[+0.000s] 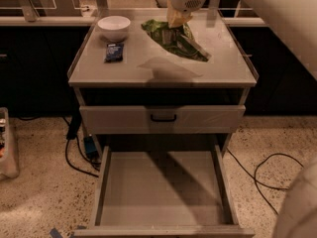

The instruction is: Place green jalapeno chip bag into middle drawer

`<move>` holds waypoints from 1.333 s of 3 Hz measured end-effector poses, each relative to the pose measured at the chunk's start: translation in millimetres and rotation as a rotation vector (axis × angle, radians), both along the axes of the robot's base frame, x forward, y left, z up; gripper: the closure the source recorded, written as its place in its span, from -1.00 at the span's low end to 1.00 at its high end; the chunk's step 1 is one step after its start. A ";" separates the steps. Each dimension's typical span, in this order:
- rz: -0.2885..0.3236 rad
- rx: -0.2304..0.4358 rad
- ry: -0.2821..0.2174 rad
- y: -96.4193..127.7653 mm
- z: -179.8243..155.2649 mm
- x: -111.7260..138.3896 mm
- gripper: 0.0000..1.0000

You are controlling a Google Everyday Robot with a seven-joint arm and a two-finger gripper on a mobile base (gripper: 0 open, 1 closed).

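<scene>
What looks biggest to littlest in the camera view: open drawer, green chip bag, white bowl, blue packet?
middle drawer (nearest the camera)
green jalapeno chip bag, gripped by the end effector at top centre
white bowl
blue packet

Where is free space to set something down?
The middle drawer is bare inside. So is the countertop front strip. Crowded: back left with white bowl and blue packet; back centre, where the gripper holds the green jalapeno chip bag.

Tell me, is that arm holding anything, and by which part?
Yes: the gripper, above the cabinet top, is shut on the green jalapeno chip bag, pinching its upper edge; the rest hangs slanting down to the right in the picture.
</scene>
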State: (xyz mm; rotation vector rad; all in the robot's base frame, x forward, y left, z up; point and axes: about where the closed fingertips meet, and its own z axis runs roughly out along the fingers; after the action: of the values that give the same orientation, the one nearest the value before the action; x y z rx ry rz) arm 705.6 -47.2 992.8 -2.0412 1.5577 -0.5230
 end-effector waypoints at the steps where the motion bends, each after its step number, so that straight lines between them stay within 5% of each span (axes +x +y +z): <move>1: -0.031 -0.006 -0.005 -21.2 15.7 -26.6 1.00; 4: 0.016 0.056 0.069 -24.6 -10.7 -73.4 1.00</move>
State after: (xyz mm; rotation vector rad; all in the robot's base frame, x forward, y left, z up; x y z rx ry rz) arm 632.1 -71.8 982.1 -2.0472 1.5772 -0.4021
